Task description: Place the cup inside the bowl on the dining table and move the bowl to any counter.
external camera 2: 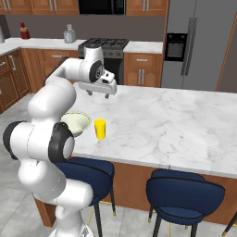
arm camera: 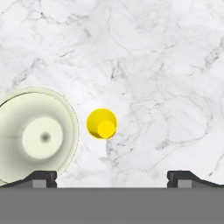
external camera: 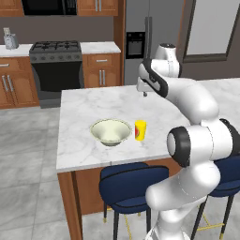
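Spread wide and holding nothing, the jaws of the white arm's two-finger gripper (arm camera: 112, 177) hang above the marble, pointing straight down.

Nearest to me, under the table edge, stand two navy padded stools with thin black legs (external camera 2: 183, 192). Above them is the large rectangular dining table with a white grey-veined marble top and reddish-brown wooden base (external camera 2: 185, 125). Close to its front edge sits the wide, shallow, pale cream-green bowl (external camera: 111, 131), upright and empty. Just beside it, not touching, stands the small yellow cylindrical cup (external camera: 140, 130), also upright, with a red mark on its side. The gripper hovers further in over the table, well above both things.

Behind the table I see the black gas stove (external camera: 56, 49), and next to it the counter of white marble over brown wooden cabinets (external camera: 99, 47).

I judge the task as not begun: the cup is not yet in the bowl, and the bowl is still on the dining table. Grasping the cup, dropping it in, and carrying the bowl to a counter all remain.

No readable writing or brand appears anywhere; the red mark on the cup is a picture, not letters.
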